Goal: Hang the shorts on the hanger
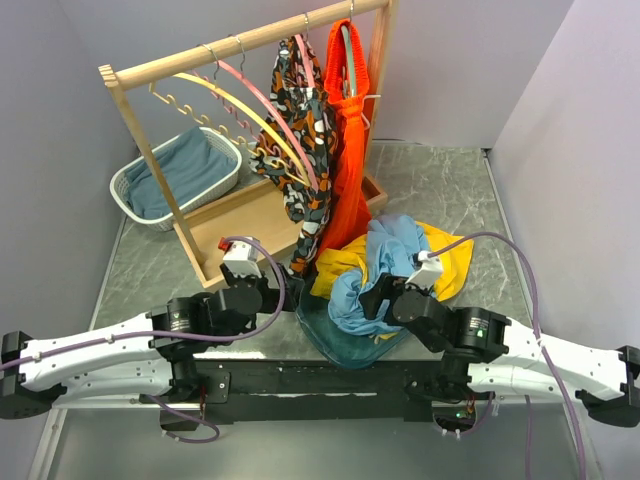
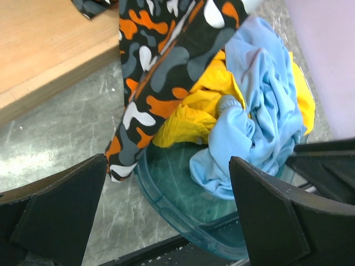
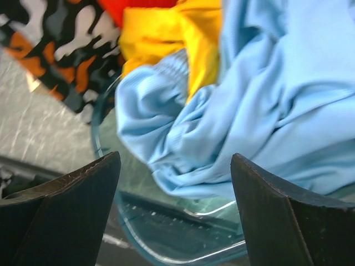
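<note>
We see the shorts [image 1: 385, 262] crumpled in a heap on the table [image 1: 450, 180], near the front edge and right of centre, their pale blue folds draped over a yellow garment [image 1: 447, 255] and spilling down into a teal dish [image 1: 340, 340] with a glossy rim. The hanger [image 1: 268, 102] hangs by its wire hook from the rail of the wooden rack [image 1: 250, 42] at the back left, well apart from the shorts, with a yellow hanger [image 1: 235, 98] just beside it on the same rail. Further right along that rail hang a camouflage-patterned garment [image 1: 300, 110] and an orange garment [image 1: 350, 150]; the patterned one's lower end reaches down just beside the heap. A white basket [image 1: 205, 195] holding a blue-grey cloth [image 1: 185, 165] sits on the left behind the rack. The right gripper [image 1: 372, 298] is well above the table, over the near side of the heap with its jaws spread wide; in the right wrist view the gathered waistband and folds of the shorts fill the space just ahead of its fingers [image 3: 61, 205], and nothing is clamped. The left gripper [image 1: 278, 296] is well above the table, to the left of the heap, near the patterned garment's hem, its jaws likewise wide apart and holding nothing, with the dish rim and the shorts ahead of it
</note>
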`<state>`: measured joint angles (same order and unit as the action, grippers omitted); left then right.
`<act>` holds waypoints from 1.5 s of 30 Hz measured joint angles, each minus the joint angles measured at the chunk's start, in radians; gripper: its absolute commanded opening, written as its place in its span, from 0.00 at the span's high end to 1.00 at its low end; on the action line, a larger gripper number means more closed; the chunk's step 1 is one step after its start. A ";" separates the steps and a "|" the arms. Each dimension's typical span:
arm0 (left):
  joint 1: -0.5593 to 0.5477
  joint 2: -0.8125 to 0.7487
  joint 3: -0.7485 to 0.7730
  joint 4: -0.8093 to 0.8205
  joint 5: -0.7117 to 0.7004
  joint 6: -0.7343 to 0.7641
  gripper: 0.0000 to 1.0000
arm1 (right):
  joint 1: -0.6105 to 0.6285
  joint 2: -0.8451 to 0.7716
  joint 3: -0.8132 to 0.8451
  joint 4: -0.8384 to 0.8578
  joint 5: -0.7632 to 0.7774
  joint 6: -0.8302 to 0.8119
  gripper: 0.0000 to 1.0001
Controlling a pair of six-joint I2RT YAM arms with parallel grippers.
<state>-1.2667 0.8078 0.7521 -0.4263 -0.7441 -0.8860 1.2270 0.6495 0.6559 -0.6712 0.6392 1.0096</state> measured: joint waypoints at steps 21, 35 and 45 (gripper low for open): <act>0.000 0.089 0.072 -0.026 0.091 0.000 0.03 | -0.238 0.036 0.009 0.062 -0.125 -0.246 0.26; 0.000 0.082 0.073 -0.096 0.092 -0.070 0.03 | 0.218 0.480 0.166 -0.004 0.056 -0.202 0.23; 0.000 0.028 0.073 -0.082 0.093 -0.103 0.01 | 0.092 0.620 0.161 0.000 0.078 -0.163 0.92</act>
<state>-1.2667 0.8360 0.8249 -0.5083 -0.6510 -0.9886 1.3193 1.2697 0.8169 -0.6708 0.7170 0.8471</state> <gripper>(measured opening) 0.981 0.366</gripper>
